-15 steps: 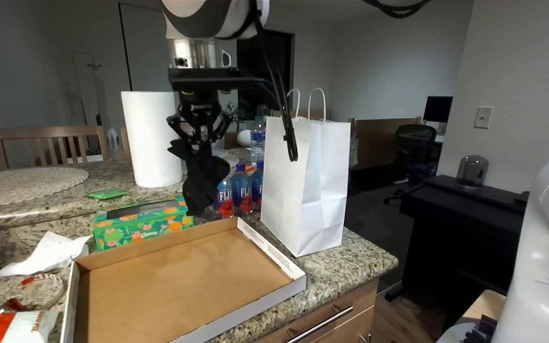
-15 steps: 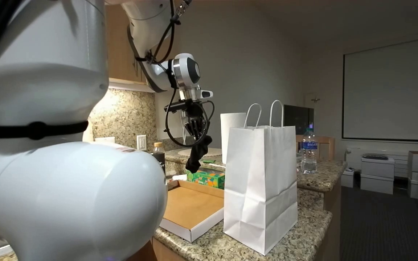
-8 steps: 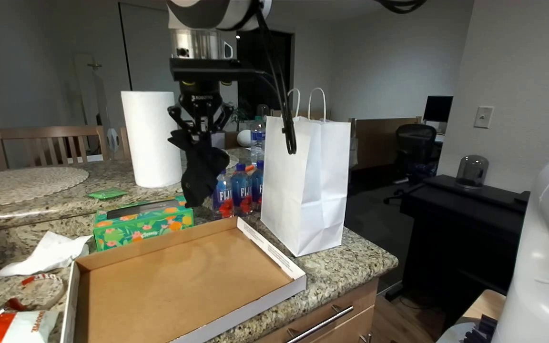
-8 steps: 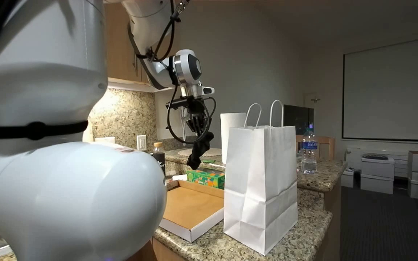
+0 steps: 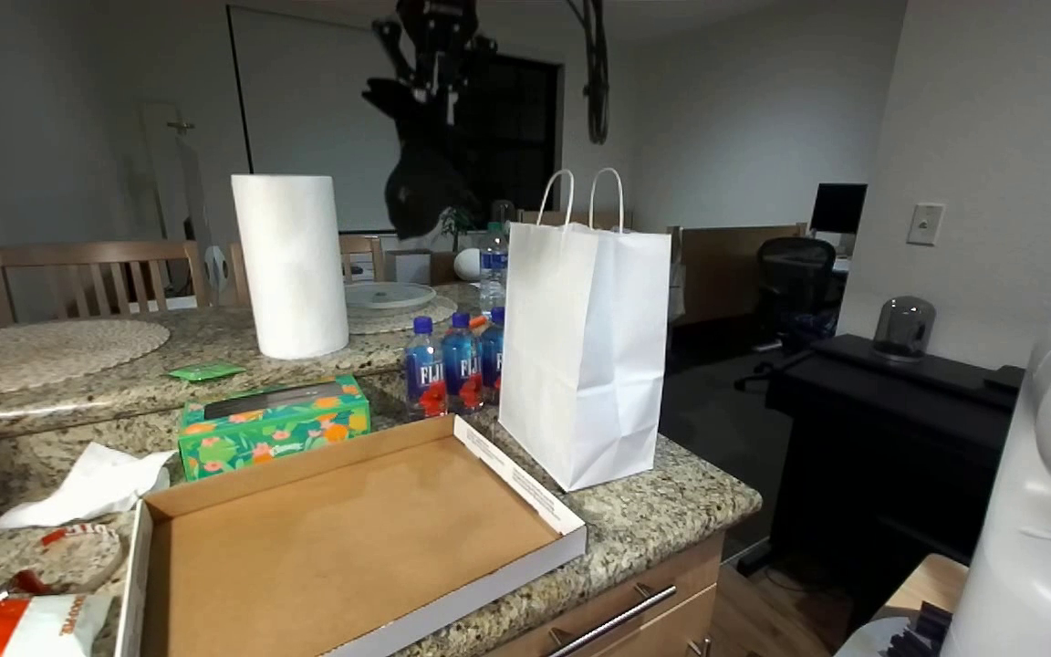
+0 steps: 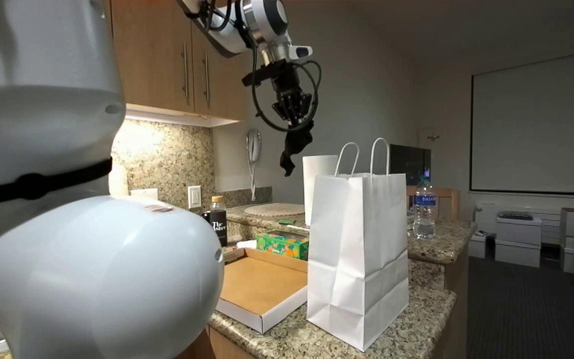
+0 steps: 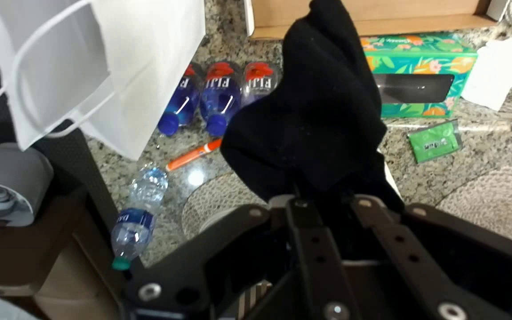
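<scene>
Counter [image 5: 708, 493]: speckled stone, built on two levels, is seen well below the gripper [image 7: 329, 202] in both exterior views.
Gripper: closed on a black cloth [image 7: 314, 102], it is held in mid-air with its fingers pointed down.
Black cloth: pinched near its upper end, it is hung crumpled beneath the fingertips.
Paper bag [image 5: 580, 356]: placed upright, below the gripper and off to its left in the wrist view.
Bottles [image 7: 220, 98]: three are lined up below the gripper, between the paper bag and a tissue box [image 7: 420, 62].
Cardboard tray [image 5: 352, 538]: laid flat below the gripper, near the tissue box.
Paper towel roll [image 5: 293, 265]: stood on the raised level, lower than the gripper.
</scene>
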Controlling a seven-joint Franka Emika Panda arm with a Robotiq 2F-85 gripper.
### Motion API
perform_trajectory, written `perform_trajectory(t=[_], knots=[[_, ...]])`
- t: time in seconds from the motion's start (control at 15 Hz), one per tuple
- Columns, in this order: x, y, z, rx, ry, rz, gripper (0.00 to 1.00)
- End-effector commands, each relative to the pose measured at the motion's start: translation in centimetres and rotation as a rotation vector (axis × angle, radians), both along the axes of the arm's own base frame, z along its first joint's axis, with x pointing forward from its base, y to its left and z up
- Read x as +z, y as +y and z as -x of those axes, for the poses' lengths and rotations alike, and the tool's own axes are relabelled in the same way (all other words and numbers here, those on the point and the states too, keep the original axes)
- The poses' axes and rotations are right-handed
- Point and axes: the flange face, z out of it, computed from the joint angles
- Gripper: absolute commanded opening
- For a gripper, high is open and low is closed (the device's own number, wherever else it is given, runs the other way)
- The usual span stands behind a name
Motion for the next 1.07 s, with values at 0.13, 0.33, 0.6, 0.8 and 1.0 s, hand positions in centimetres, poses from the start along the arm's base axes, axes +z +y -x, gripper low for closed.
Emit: perform_trajectory(t=[0.13, 0.33, 0.6, 0.8, 1.0], knots=[[8.0, -6.9, -0.7, -0.050, -0.094, -0.023, 0.10], [10.0, -11.9, -1.6, -0.122, -0.139, -0.069, 0.10], [11.1, -17.8, -1.6, -0.191, -0.160, -0.103, 0.10], [10.9, -21.2, -1.1, -0.214, -0.160, -0.115, 0.09], [9.8, -23.5, -0.9, -0.235, -0.146, -0.110, 0.09]])
